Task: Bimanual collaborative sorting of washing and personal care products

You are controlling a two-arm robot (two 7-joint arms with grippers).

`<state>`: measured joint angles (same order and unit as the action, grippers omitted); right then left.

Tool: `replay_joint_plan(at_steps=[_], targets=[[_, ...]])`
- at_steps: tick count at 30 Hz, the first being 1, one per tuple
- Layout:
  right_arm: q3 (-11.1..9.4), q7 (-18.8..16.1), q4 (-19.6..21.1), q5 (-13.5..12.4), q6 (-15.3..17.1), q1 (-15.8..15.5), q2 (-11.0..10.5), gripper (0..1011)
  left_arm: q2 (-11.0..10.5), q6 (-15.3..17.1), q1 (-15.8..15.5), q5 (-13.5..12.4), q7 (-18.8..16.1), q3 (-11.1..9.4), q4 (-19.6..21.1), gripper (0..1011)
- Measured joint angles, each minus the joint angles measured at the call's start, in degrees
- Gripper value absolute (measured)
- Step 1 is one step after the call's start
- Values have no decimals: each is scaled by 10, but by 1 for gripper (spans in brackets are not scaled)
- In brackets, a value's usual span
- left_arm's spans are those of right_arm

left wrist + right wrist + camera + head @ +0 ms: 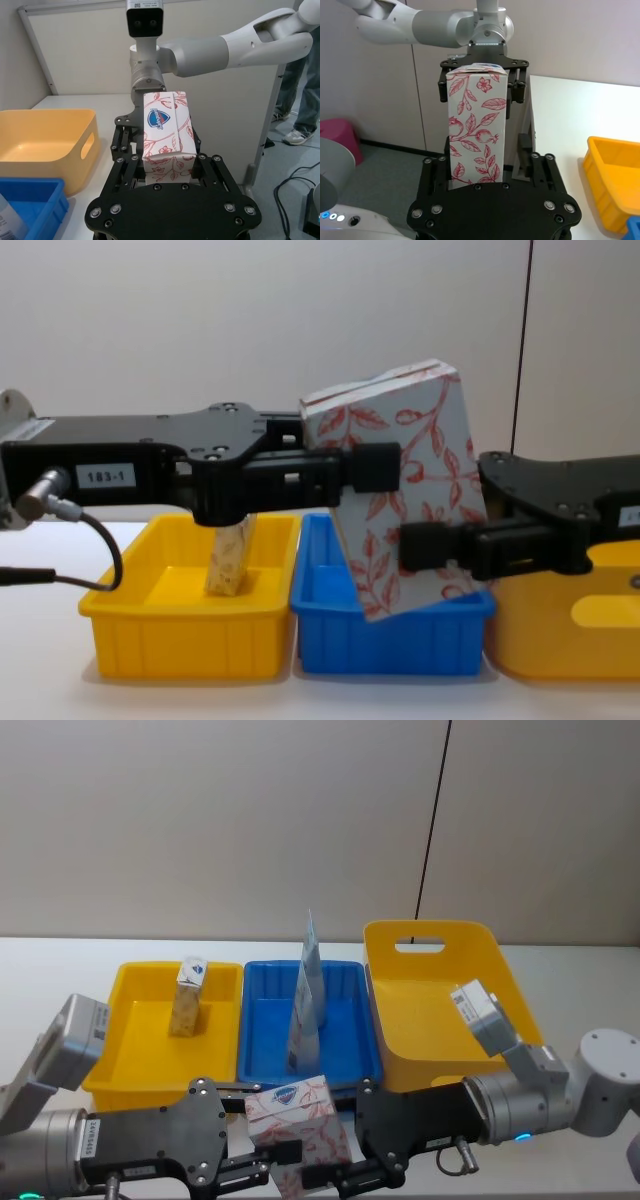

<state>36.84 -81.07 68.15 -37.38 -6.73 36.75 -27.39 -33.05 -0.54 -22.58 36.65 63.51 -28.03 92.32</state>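
At the head view's 6 o'clock, the pack [298, 1125] is gripped by the left hand [167, 170] from 9 o'clock and the right hand [477, 175] is closing on it from 3.

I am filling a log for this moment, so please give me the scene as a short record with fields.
pack: tilted, held in the air between both grippers, on the near side of the blue tray
left gripper: shut on pack
right gripper: closing on pack
carton: upright in left yellow tray
pouch: upright in blue tray
yellow bin: right of blue tray
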Motion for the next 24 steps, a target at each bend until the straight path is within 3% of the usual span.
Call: replay_joint_plan(at_steps=[4,7,9,12,15,24], targets=[[2,8,-2,3,-3,1,1,648,0,0,0,0,-1,0,0,422],[3,11,-3,3,-4,1,2,512,0,0,0,0,-1,0,0,422],[4,12,-3,3,-5,1,2,499,0,0,0,0,-2,1,0,422],[5,15,-3,3,-5,1,3,378,0,0,0,0,-2,1,0,423],[6,18,-3,3,-6,1,3,371,0,0,0,0,-1,0,0,461],[7,26,3,-2,-8,0,0,371,0,0,0,0,0,0,0,745]])
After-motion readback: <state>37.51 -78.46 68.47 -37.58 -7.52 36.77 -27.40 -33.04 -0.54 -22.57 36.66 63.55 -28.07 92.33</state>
